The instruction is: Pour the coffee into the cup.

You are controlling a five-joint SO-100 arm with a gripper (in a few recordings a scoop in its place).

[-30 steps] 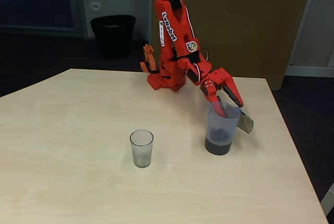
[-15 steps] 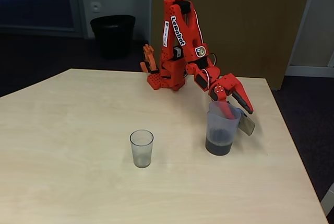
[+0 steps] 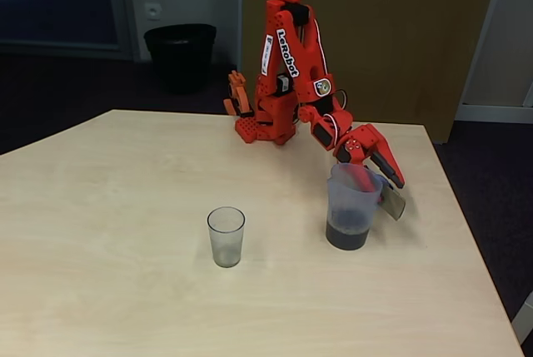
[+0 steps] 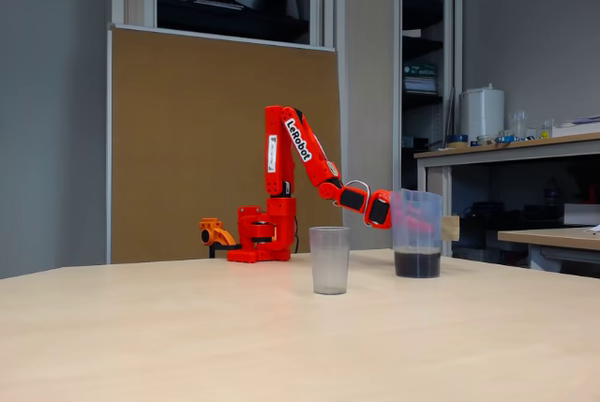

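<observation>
A small clear cup [image 3: 226, 236] [image 4: 329, 260] stands upright near the table's middle, with nothing visible inside it. To its right in both fixed views sits a larger translucent jug [image 3: 350, 205] [image 4: 415, 210] with the dark coffee [image 3: 346, 235] [image 4: 418, 263] at its bottom. My red gripper [image 3: 375, 184] [image 4: 419, 224] reaches almost level behind the jug, toward the grey handle [image 3: 394, 203]. One finger is behind the jug and shows red through the wall; the other is to its right. The jaws look part open. The jug rests upright on the table.
The arm's red base [image 3: 265, 128] is fixed at the table's far edge, with an orange part [image 3: 237, 97] beside it. A black bin [image 3: 179, 56] stands on the floor behind. The table's right edge [image 3: 466, 232] runs close to the jug.
The arm has swung a little to the right and straightened up. The gripper has moved slightly right at about the same height, and the jug has shifted slightly left.
</observation>
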